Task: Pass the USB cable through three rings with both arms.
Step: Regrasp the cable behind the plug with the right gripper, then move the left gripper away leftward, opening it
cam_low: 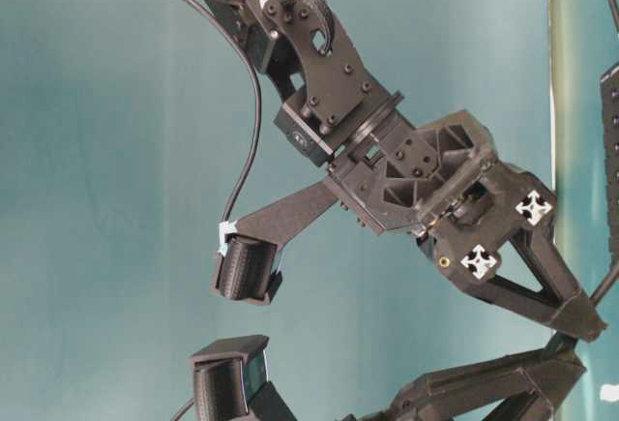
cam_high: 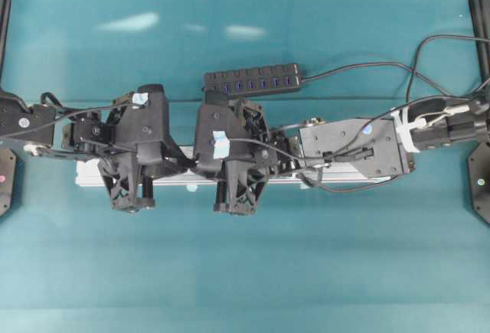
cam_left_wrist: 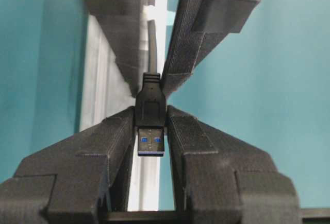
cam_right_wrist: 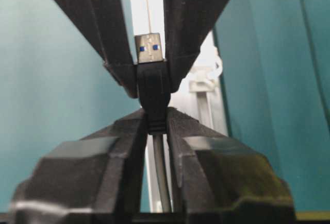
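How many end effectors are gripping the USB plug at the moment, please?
2: the left end effector pinches the plug near its metal tip; the right end effector clamps its cable end.

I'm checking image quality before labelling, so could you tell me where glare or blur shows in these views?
Overhead view: two soft white glare patches on the teal table near the top edge, the rest evenly lit. Left wrist view: the USB plug is sharp, the left claw fingers in the foreground are soft, the rail behind is washed out. Right wrist view: the right claw is dark and slightly blurred.
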Action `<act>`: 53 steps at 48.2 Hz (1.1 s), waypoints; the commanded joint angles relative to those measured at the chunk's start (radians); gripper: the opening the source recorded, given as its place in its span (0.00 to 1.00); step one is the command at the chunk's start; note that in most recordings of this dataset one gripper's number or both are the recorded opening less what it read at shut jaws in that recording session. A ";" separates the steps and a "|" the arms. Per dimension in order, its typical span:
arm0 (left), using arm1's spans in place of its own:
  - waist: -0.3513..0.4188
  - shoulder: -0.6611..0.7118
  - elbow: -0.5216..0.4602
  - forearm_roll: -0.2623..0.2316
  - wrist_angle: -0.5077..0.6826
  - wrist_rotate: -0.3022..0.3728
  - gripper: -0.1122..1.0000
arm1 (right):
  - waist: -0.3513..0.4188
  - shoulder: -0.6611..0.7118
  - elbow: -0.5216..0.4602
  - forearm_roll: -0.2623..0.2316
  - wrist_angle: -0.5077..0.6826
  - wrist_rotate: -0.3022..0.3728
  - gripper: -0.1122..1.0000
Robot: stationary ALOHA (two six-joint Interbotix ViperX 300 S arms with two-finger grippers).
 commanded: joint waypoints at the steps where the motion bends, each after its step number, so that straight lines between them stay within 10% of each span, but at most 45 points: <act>1: -0.003 -0.014 -0.017 0.002 -0.006 0.002 0.30 | 0.002 -0.009 -0.015 -0.003 -0.006 0.003 0.05; 40: 0.012 -0.087 0.054 0.002 -0.075 -0.087 0.32 | 0.003 0.000 -0.034 -0.003 0.043 0.000 0.05; 53: -0.011 -0.184 0.094 0.000 -0.095 -0.097 0.94 | 0.005 0.000 -0.034 -0.003 0.049 -0.011 0.05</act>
